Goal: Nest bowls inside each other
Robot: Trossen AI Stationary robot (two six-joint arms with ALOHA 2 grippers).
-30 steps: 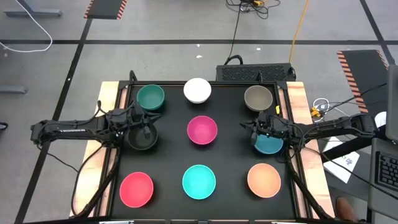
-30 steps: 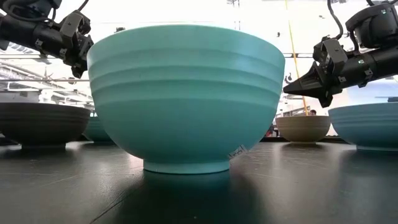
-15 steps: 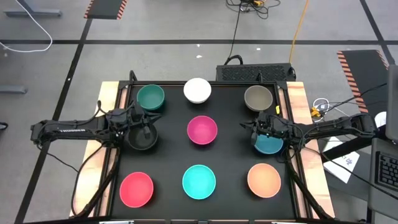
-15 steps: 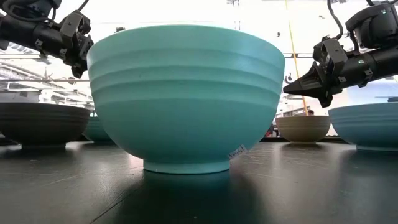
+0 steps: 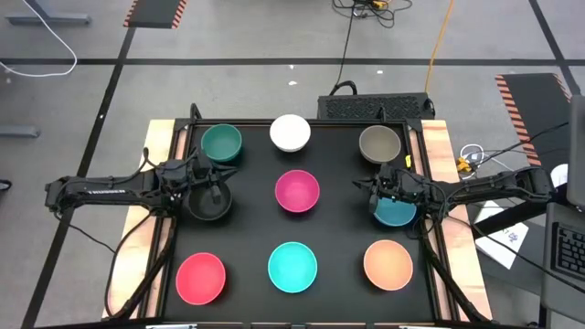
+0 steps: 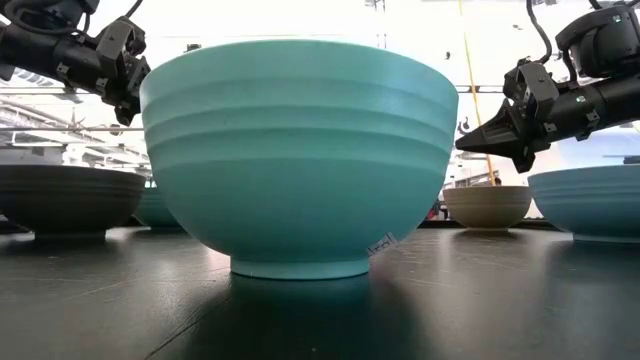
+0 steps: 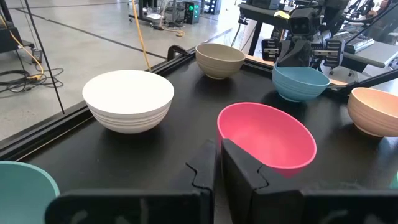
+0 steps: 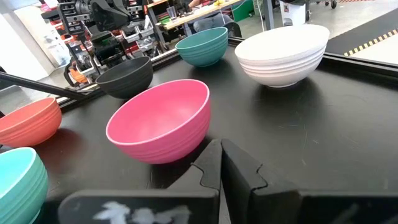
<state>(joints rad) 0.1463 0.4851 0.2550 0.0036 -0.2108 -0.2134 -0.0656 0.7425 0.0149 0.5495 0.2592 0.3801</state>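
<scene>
Nine bowls (image 5: pixel 298 191), two arms, each with one end effector (image 5: pixel 217 187)

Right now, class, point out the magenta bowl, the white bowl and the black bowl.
magenta bowl (image 5: pixel 297 191): high view, on its inner floor.
white bowl (image 7: pixel 129 92): left wrist view, inside near the middle.
black bowl (image 8: pixel 127 78): right wrist view, on its outer wall.

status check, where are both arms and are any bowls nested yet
Left gripper jaws shut, empty, over the black bowl. Right gripper jaws shut, empty, over the blue bowl. All nine bowls separate, none nested. Nothing in the way.
</scene>
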